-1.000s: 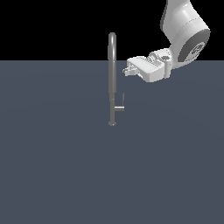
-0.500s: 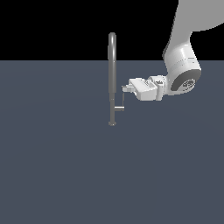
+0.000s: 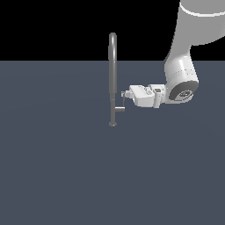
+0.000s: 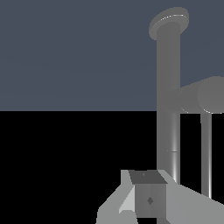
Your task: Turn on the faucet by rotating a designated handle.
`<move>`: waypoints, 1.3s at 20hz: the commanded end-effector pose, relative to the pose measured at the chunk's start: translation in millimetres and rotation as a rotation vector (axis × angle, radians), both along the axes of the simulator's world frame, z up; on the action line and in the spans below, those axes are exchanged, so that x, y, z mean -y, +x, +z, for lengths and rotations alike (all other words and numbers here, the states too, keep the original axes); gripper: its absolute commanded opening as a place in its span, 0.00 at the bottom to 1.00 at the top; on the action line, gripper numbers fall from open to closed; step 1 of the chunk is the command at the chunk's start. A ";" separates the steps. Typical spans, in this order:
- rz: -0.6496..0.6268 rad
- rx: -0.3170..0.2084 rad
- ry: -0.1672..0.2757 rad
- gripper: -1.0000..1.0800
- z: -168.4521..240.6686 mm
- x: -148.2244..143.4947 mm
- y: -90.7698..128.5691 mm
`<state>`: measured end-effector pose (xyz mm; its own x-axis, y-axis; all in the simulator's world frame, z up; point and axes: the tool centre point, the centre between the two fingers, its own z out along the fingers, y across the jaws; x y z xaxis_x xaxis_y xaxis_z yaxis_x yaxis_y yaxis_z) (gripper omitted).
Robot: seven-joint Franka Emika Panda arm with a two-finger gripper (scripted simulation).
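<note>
The faucet (image 3: pixel 113 79) is a tall slim grey pole with a gooseneck top and a small round base, standing at mid-scene in the exterior view. Low on its side sits the handle (image 3: pixel 120 107), a short stub with a thin blade rising from its end. My gripper (image 3: pixel 125 93) lies level, pointing at the pole from the exterior view's right. Its tips are just above the blade's upper end, and I cannot tell whether they touch. In the wrist view the fingers (image 4: pixel 148 197) are pressed together with nothing between them, close to the faucet (image 4: pixel 168 87) and the handle (image 4: pixel 202 96).
A flat dark grey floor (image 3: pixel 57 167) spreads around the faucet. The white arm (image 3: pixel 180 83) comes down from the upper part of the exterior view's right.
The arm has dropped and moved toward the exterior view's left. The gripper went from above and beside the handle to right at the blade's upper end. The faucet and handle look unmoved.
</note>
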<state>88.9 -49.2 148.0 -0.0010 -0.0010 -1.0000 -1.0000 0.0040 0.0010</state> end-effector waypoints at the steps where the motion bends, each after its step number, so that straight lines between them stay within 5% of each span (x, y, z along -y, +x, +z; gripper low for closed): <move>1: -0.002 0.000 0.001 0.00 0.1 0.0 0.4; 26: -0.002 0.001 0.000 0.00 6.9 -0.9 -50.4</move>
<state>46.6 -48.3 156.0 0.0067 -0.0051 -1.0000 -0.9999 0.0124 -0.0068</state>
